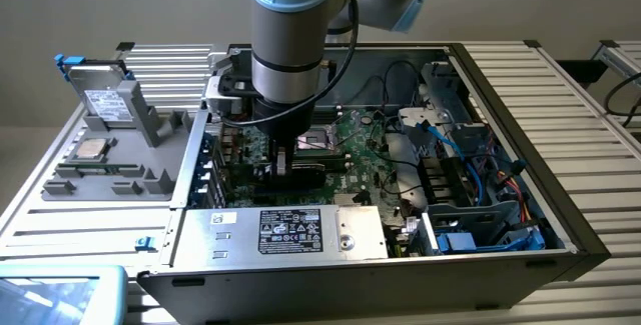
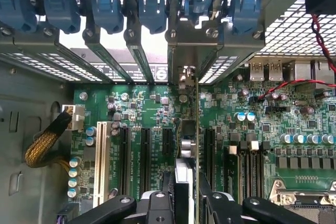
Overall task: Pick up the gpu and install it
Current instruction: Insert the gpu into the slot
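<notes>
I am holding the gpu (image 2: 195,129) edge-on in the gripper (image 2: 189,192), jaws clamped on its top edge, standing upright over a motherboard (image 2: 157,114) slot inside the case (image 1: 561,212). It is looking light, stiff and fragile, so I am judging a grip across the full thickness, board and cooler together, the safest hold.
</notes>
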Controlling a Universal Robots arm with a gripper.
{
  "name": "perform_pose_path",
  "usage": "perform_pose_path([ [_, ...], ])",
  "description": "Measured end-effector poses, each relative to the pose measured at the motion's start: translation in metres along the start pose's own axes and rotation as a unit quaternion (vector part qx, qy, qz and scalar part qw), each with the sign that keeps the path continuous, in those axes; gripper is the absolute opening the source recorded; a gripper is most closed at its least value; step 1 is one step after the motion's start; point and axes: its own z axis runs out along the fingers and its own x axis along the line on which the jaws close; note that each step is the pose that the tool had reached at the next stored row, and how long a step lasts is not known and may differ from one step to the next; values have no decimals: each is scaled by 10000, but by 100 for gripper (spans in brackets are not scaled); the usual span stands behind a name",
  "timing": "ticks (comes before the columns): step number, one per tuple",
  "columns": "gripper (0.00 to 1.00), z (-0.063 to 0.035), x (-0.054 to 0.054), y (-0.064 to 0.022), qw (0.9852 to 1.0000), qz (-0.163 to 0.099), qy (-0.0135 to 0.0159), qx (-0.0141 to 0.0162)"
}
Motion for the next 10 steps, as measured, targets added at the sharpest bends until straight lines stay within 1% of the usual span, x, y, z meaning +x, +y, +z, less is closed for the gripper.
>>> perform_pose_path([
  [10,29,6,0,0,10000,2,-1,-2],
])
